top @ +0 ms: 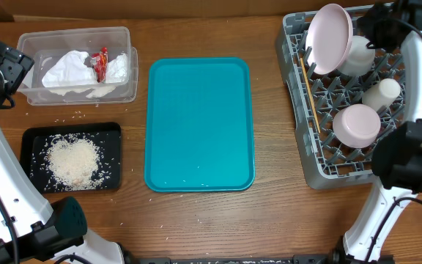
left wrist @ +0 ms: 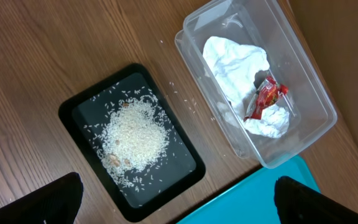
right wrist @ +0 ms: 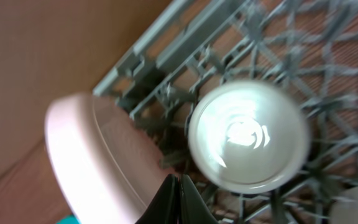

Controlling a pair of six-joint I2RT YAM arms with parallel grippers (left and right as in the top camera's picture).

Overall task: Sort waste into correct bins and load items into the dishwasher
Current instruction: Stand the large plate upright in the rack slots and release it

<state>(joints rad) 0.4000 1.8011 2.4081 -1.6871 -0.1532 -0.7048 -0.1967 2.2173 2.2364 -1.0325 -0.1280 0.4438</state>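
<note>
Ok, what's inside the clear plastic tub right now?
The tub holds a crumpled white napkin with a red sauce packet lying on top. Anything beneath the napkin is covered, so I cannot tell.

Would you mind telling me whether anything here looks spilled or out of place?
Yes: a few stray rice grains lie on the wooden table between the clear tub and the black tray, outside either bin.

No readable text, no legible labels
</note>
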